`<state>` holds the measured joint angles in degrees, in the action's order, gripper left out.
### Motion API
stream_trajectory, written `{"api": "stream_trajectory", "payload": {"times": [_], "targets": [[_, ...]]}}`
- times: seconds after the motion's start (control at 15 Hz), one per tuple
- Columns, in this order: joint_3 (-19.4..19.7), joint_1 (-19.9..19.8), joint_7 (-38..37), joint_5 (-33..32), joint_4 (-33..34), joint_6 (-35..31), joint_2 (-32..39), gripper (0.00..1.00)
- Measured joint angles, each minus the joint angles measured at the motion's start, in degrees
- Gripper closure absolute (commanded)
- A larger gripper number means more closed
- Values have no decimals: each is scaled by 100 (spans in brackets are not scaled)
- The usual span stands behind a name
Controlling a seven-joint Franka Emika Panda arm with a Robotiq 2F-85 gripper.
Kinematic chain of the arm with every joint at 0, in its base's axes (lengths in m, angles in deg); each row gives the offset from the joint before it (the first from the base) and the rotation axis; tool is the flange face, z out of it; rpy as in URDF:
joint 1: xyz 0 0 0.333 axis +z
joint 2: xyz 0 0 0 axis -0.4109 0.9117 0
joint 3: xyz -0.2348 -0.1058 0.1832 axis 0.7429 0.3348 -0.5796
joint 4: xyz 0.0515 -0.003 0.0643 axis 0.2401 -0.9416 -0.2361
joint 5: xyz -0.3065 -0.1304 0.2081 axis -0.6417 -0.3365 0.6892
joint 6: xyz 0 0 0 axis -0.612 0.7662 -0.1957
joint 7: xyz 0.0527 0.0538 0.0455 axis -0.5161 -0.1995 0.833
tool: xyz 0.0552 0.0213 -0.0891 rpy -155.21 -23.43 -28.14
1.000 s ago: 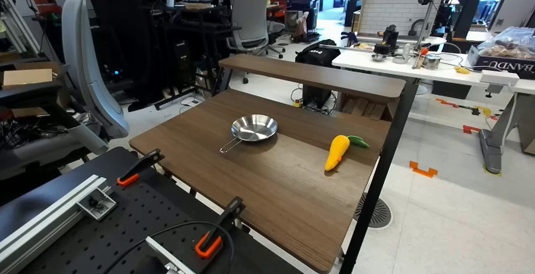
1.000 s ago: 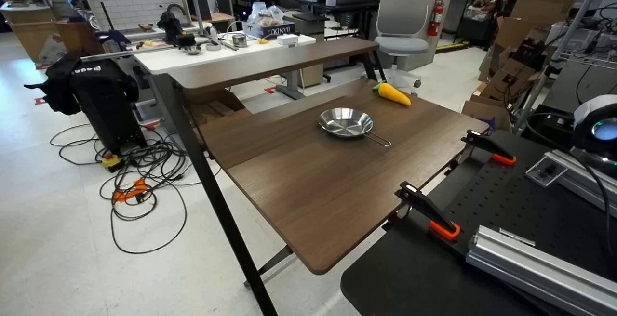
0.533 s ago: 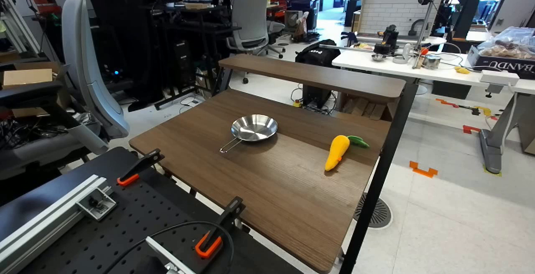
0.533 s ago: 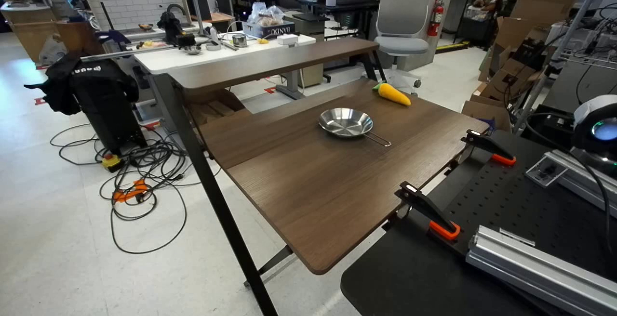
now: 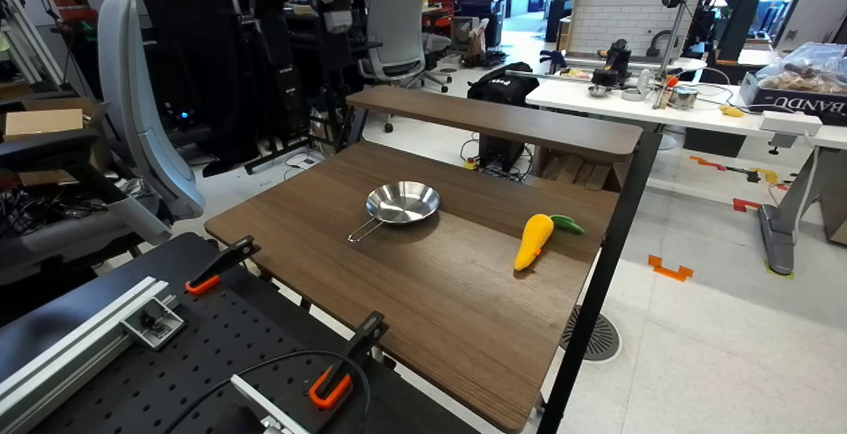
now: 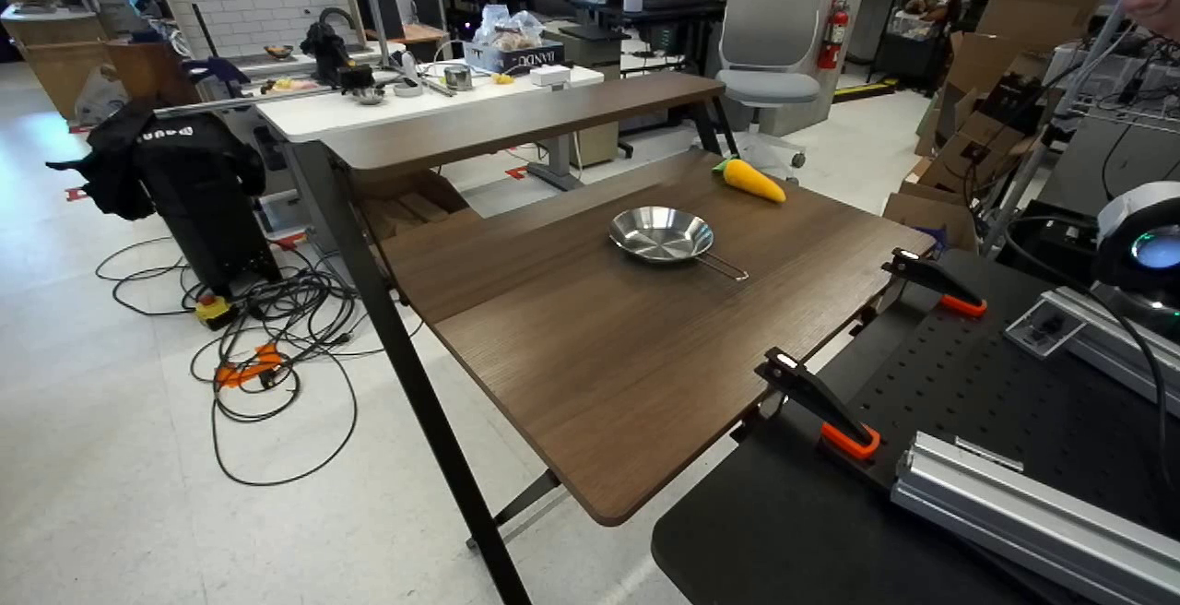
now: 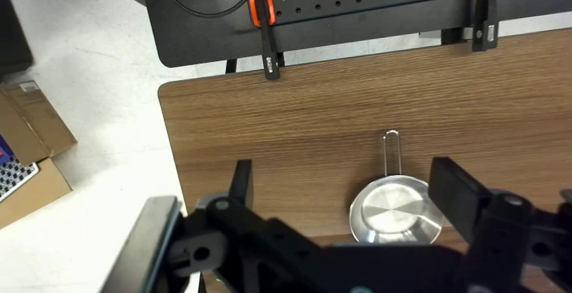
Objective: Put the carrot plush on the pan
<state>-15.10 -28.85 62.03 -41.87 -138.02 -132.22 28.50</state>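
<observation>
In an exterior view the carrot (image 5: pixel 534 241) lies at the right of the table (image 5: pixel 430 288), well apart from the pan (image 5: pixel 402 202), which sits face up, presumably to receive it. The jaws are wide, holding nothing, likely spread for the grasp. In the wrist view they point down, well clear of the table, the pan seen mostly between them.

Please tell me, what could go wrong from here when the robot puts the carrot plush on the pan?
The carrot plush lies near an edge of the table, so the open gripper might nudge it off. It looks nearly as long as the pan is wide, so, set down off centre, it could roll out.
</observation>
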Motion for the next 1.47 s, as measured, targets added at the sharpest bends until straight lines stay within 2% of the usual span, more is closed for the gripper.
{"api": "stream_trajectory", "payload": {"times": [0.33, 0.53, 0.8, 1.47], "targets": [[118, -263, -168, -82, 68, -724, 960, 0], [183, -325, -307, -85, 337, -1091, 1671, 0], [270, -326, -475, -85, 1044, -1307, 2652, 0], [551, -323, -535, -85, 3076, -1311, 4702, 0]]}}
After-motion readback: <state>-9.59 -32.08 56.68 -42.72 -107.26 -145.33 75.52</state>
